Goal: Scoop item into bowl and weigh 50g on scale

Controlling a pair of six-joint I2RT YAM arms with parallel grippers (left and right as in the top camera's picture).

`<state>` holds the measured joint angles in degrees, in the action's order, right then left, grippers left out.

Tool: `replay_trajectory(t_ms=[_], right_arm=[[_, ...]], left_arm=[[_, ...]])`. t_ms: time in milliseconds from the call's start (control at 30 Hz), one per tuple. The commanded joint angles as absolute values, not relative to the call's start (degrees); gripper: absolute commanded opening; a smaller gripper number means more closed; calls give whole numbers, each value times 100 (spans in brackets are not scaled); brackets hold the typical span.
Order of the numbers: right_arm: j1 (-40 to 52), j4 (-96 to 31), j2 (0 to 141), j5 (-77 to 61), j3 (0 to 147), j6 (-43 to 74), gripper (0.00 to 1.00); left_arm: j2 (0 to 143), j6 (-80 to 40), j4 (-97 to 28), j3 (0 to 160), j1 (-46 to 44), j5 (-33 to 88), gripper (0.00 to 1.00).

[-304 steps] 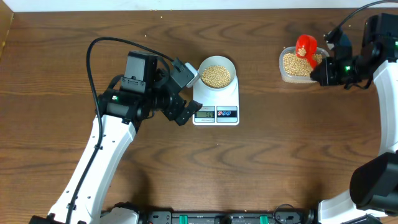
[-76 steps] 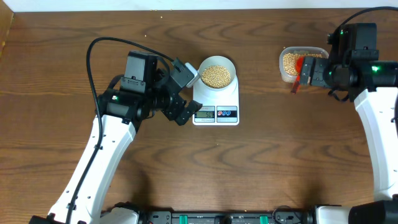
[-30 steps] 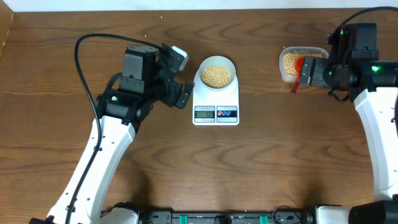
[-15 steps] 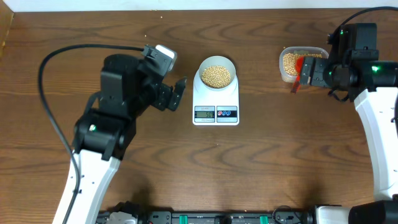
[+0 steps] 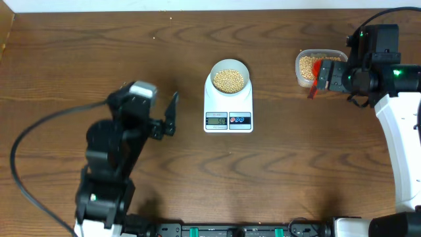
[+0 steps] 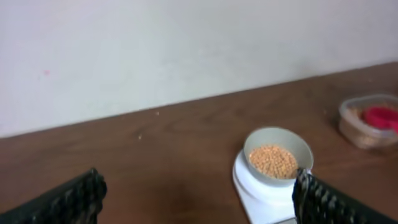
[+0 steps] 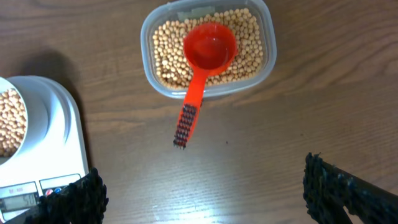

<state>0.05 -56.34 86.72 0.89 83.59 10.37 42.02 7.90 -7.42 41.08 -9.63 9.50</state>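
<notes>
Sitting on the scale (image 5: 228,105), the bowl (image 5: 229,64) held the beans (image 5: 229,80) for weighing. Right of the scale, the scoop (image 7: 209,50) lay loose in the tub (image 7: 270,56). Both arms' jaws stood apart and empty, off the scale, likely sparing its reading.

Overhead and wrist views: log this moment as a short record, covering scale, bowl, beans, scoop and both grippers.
scale: white, display unreadable
bowl: on the scale, holding beans
tub: right of the scale, more beans inside
scoop: red, empty, cup on the tub's beans, handle out over the rim
left gripper: open, empty, left of the scale, apart from it
right gripper: open, empty, near the tub, touching nothing
</notes>
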Motion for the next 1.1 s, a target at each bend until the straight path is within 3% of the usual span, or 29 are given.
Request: replay_trajectory(t_ms=[0, 433, 733, 1067], right_arm=[[-78, -5647, 8626, 134, 8464, 1022, 99], [-78, -5647, 8626, 134, 8464, 1022, 99], [-78, -5647, 8626, 134, 8464, 1022, 99], [-78, -5645, 8626, 134, 8464, 1022, 99]], left_arm=[[3487, -40, -478, 3500, -757, 563, 98], [974, -443, 873, 1345, -626, -115, 98], [21, -504, 1850, 45, -397, -137, 98], [10, -217, 910, 23, -390, -248, 98]])
